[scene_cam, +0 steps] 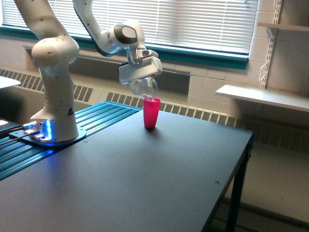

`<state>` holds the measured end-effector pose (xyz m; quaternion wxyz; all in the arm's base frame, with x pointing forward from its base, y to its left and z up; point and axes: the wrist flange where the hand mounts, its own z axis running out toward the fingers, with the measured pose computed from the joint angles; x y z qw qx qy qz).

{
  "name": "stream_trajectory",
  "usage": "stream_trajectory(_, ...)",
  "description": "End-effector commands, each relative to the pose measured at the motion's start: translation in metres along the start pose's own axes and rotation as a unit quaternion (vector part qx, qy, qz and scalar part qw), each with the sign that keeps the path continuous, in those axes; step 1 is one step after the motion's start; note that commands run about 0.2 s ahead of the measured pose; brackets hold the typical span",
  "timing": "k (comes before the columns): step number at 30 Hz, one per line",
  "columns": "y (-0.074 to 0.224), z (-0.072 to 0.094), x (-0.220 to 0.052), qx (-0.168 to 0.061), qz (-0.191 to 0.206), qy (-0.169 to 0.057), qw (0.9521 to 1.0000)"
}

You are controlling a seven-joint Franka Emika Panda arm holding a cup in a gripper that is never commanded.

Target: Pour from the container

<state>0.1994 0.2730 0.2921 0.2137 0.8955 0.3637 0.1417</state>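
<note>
A small clear cup (143,88) is hanging in the air, tipped well over on its side. It is see-through, so the wall and radiator grille behind it are showing faintly through its rounded body. A trace of pinkish colour is showing at its lower edge, too small to make out clearly.

The white hand (141,79) of the robot arm is clenching the cup from the side, and the cup is showing just beneath the hand's flat white body. The hand itself is tilting, its lower edge sloping up toward the exterior view's right.

The cup's lowered edge is hovering just over the open mouth of a red tumbler (151,113), very near its rim; whether the two are touching cannot be told. The tumbler is standing upright on a dark counter (159,183), toward its far edge.

The white arm is curving up from the hand and back toward the exterior view's left, where its thick base (54,96) is standing on a ribbed blue-lit platform with a glowing blue light at its foot. Closed window blinds (193,21) are filling the wall behind.
</note>
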Motion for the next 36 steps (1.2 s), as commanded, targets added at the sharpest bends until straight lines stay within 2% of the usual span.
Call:
stream_trajectory(1, -0.001, 0.000, 0.001, -0.005, 0.008, -0.002, 1.0000)
stream_trajectory(7, 0.000, -0.001, 0.003, -0.002, 0.012, 0.000, 0.9999)
stream_trajectory(20, 0.007, -0.001, 0.003, -0.012, 0.038, 0.011, 0.9991)
stream_trajectory(23, 0.013, -0.002, 0.003, -0.007, 0.057, 0.014, 0.9982)
stream_trajectory(26, 0.015, -0.003, 0.003, -0.007, 0.059, 0.018, 0.9981)
stream_trajectory(29, 0.017, -0.004, 0.003, 0.008, 0.069, 0.020, 0.9974)
stream_trajectory(31, 0.017, -0.005, 0.002, 0.001, 0.075, 0.024, 0.9969)
stream_trajectory(36, 0.020, -0.006, 0.001, 0.006, 0.087, 0.022, 0.9959)
